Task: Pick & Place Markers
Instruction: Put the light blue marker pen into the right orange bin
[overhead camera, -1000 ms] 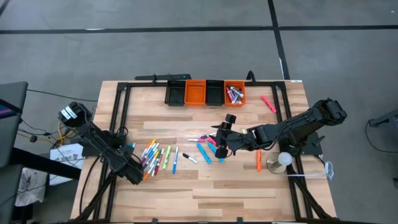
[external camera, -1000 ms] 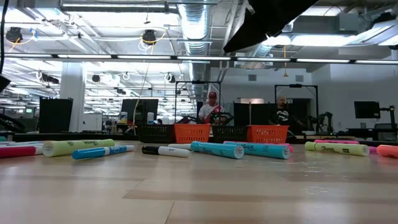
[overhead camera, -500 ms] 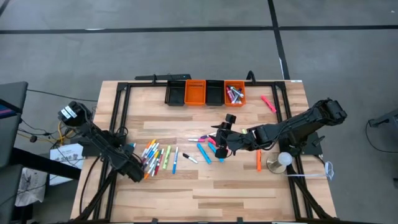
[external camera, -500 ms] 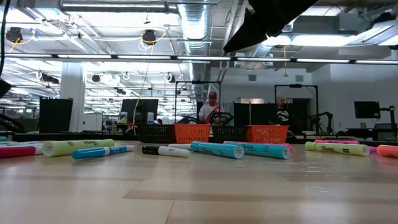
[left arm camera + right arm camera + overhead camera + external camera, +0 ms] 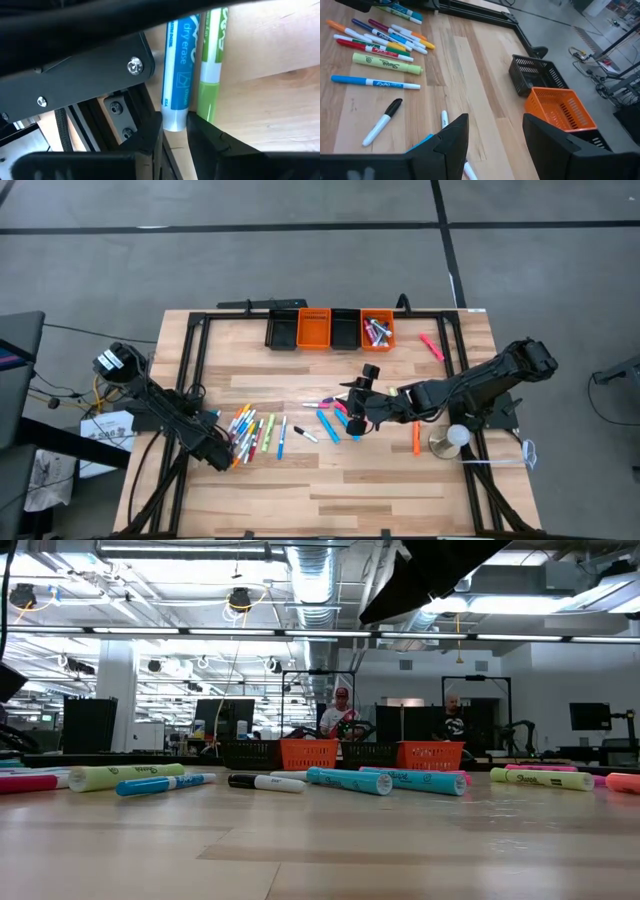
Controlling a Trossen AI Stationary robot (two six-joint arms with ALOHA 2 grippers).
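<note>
The left claw (image 5: 222,450) pinches a blue marker (image 5: 176,75) at the table's (image 5: 390,480) left pile; the right claw (image 5: 492,145) hangs open, empty, mid-table.

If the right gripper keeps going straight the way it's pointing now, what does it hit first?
Probably bare table: the open right gripper looks across empty wood between its fingers. Farther along stand the black bin and orange bin, slightly off that line; depth is unclear.

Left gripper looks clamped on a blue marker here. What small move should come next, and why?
Probably a short straight lift. The left gripper is shut on the blue dry-erase marker, which lies tight against a green marker at the pile. Rising first should clear the neighbours before carrying toward the bins. The right gripper hangs open mid-table.
</note>
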